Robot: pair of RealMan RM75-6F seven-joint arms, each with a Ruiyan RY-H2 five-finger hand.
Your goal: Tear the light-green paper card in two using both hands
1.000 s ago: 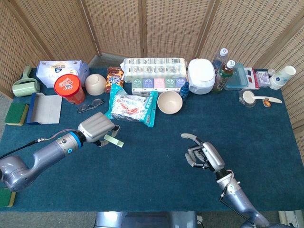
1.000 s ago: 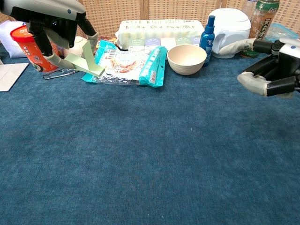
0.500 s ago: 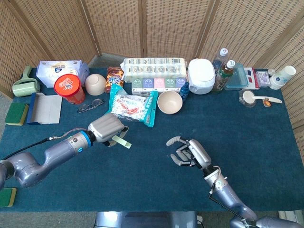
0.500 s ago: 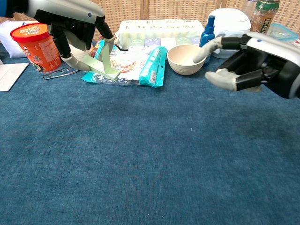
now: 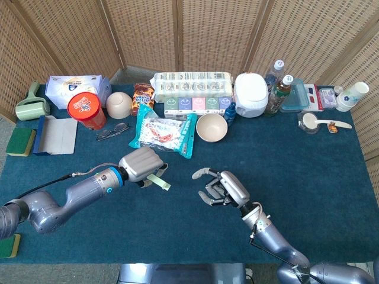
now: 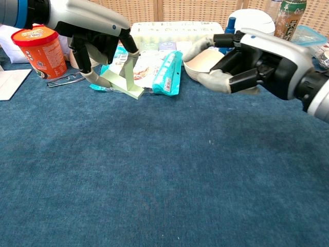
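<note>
Left hand (image 5: 141, 165), grey metallic shell with pale fingertips, grips the light-green paper card (image 5: 158, 181), a thin flat strip that juts down and right from its fingers, left of centre in the head view. In the chest view the same card (image 6: 123, 86) shows at upper left, raised above the cloth, angled, with a folded look. Right hand (image 5: 220, 188), black-jointed with grey padded tips, sits just right of centre, fingers spread and curved, holding nothing; well apart from the card. Worktop (image 5: 308, 171) carries a deep blue, short-pile cloth with a felt-like texture. Along the far edge: red cylindrical snack tub (image 5: 86, 110), glossy teal and clear plastic snack packet (image 5: 164, 135), round beige bowl (image 5: 211, 127), white domed rice cooker (image 5: 249, 95). Woven rattan screen panels (image 5: 207, 35) close the upper part of the frame
</note>
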